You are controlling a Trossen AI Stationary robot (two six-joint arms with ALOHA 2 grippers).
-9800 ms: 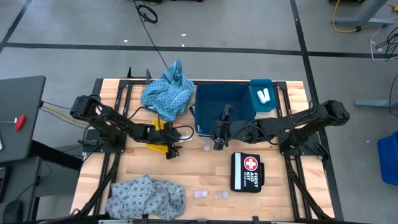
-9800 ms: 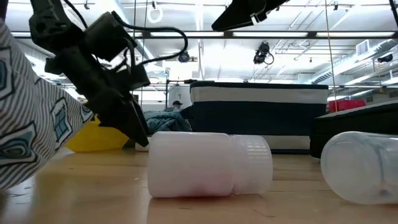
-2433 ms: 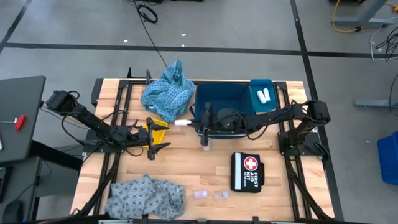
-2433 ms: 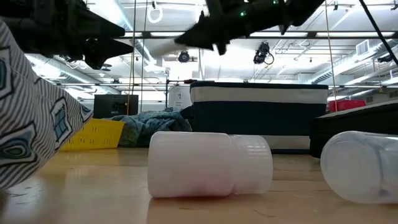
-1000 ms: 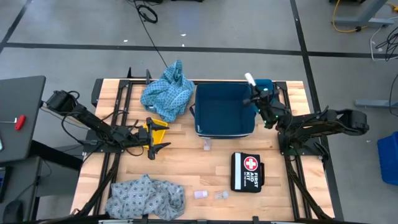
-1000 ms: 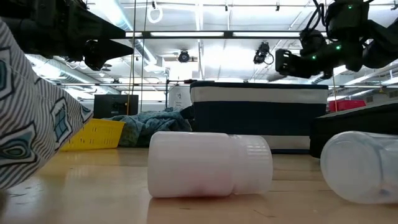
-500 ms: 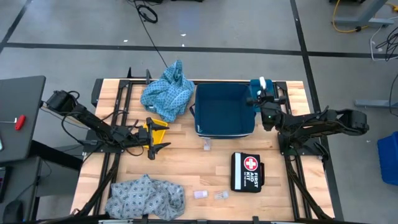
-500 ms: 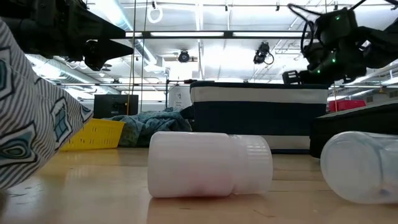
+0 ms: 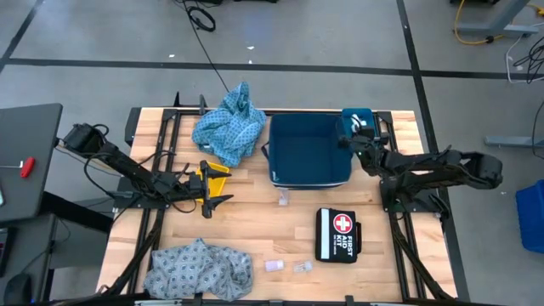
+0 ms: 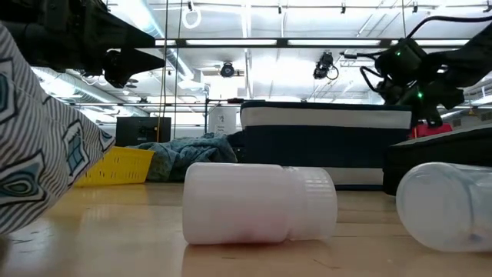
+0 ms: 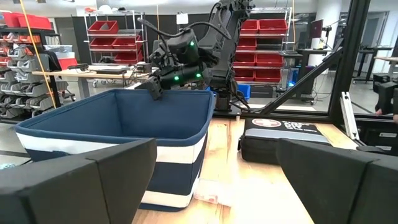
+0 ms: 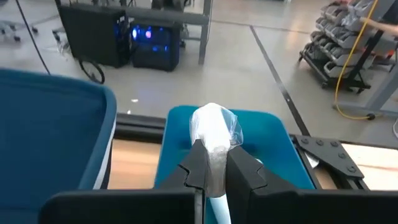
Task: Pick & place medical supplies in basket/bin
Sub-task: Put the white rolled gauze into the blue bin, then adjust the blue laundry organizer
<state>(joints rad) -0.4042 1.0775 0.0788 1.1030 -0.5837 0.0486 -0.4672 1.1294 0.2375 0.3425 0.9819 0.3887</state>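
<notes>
Table: pale wood planks, framed in black. Basket: navy blue throughout in the high view; its outer wall in the left wrist view carries a broad white band between navy bands. Small bin beside it: bright teal-blue. Roll between the right gripper's black fingers: white, under a clear glossy wrap. Two cloths, one at the far edge and one at the near edge: light blue with a fine pale print, the near one showing as grey-white stripes with teal outlined shapes in the low view. First aid kit: black, with a red-and-white cross emblem and white lettering. Object by the left gripper: yellow. Two bottles: clear to whitish. Both arms: black.
</notes>
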